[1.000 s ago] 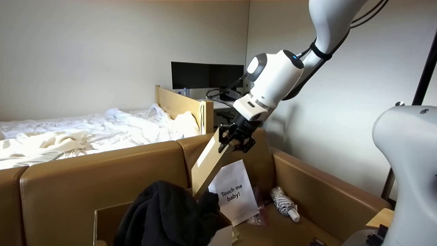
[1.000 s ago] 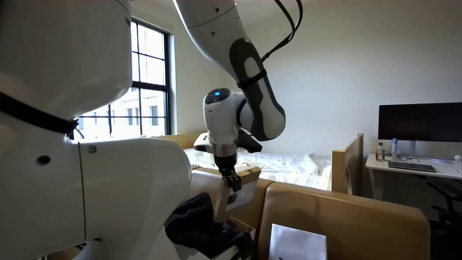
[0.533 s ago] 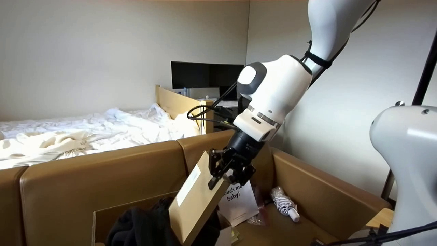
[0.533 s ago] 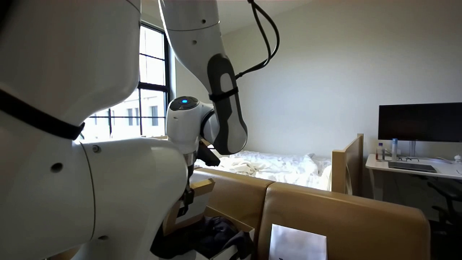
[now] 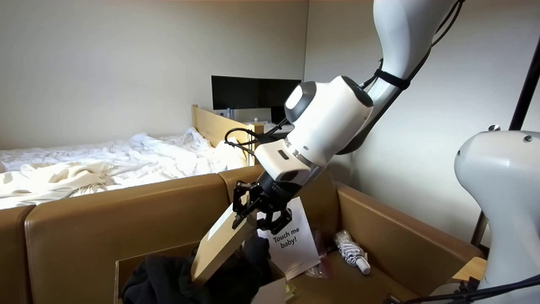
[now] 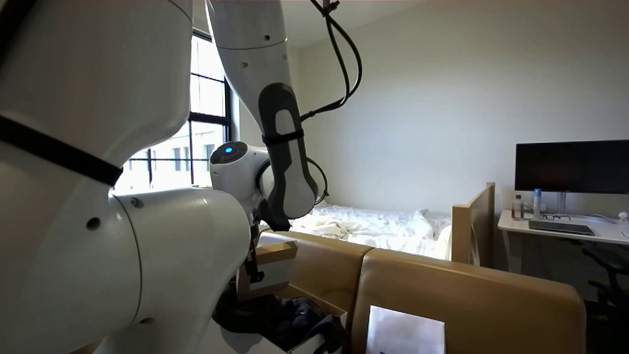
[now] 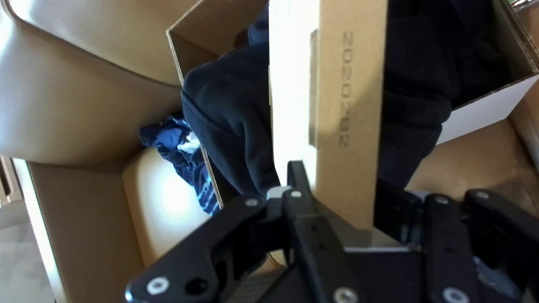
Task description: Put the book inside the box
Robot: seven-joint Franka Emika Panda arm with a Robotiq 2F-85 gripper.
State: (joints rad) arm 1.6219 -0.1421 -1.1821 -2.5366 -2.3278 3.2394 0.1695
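From eight round to six o'clock, low in an exterior view, stands the box (image 5: 274, 290), open-topped and stuffed with dark cloth (image 5: 160, 279). At seven o'clock, over its opening, is the book (image 5: 223, 246), tilted, lower end toward seven; to its right, the gripper (image 5: 251, 223) is clamped on the upper end.

Risks, as judged: bulky cloth may keep the book from settling, leaving it propped above the wall; a release at this tilt could let it slide over the rim; gripped at one end only, it may pivot if its lower end snags.

Not verified: whether the book touches the cloth or dips below the rim; the box floor, under cloth. At eight o'clock in an exterior view the robot arm (image 6: 189, 233) hides part of the gripper. Cut off: the box at six; in the wrist view, the book's far end at twelve.
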